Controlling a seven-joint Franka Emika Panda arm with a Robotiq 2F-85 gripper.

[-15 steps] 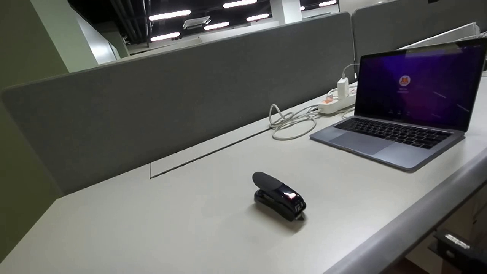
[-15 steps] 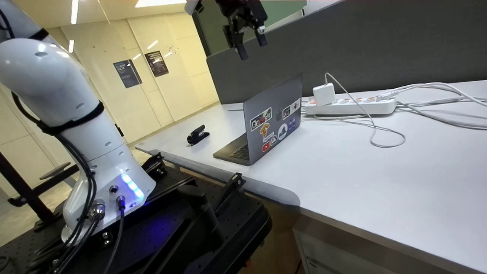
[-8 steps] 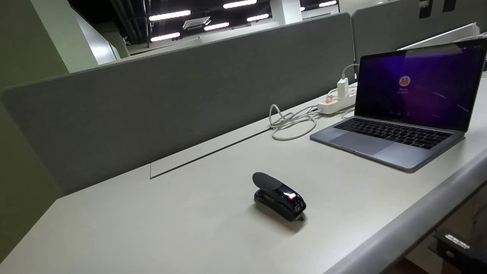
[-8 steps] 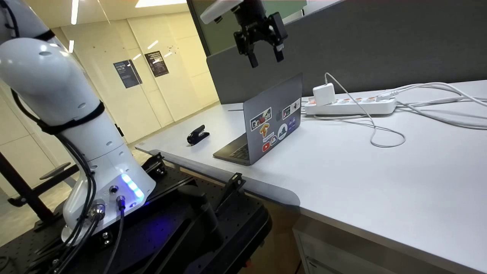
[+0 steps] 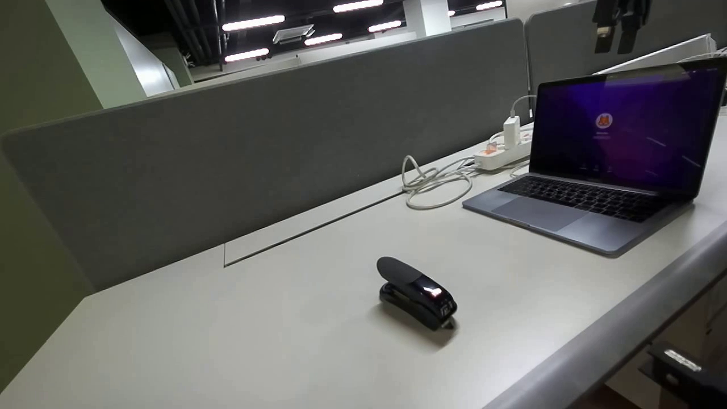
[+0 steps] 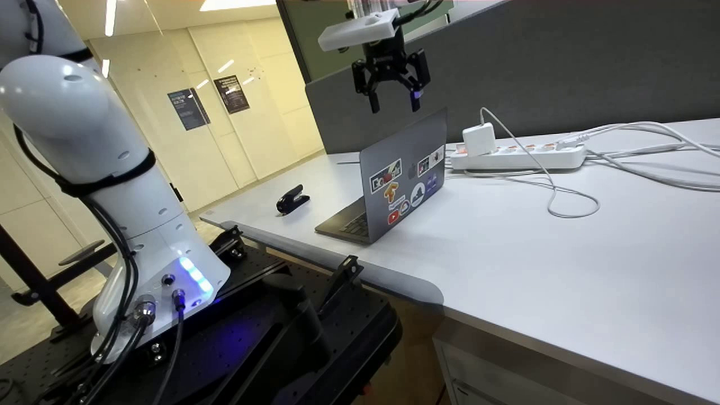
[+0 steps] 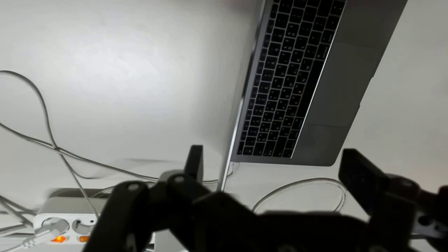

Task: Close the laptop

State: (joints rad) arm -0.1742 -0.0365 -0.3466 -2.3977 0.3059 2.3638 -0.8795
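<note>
The desk (image 5: 255,335) bears the laptop (image 5: 599,165) near three o'clock in an exterior view, lid (image 6: 406,169) raised and unmoved; at the lid's twelve o'clock in an exterior view, the gripper (image 6: 395,105) hangs lower than a second ago, jaws spread apart; the stapler (image 5: 417,292) stays put.
</note>
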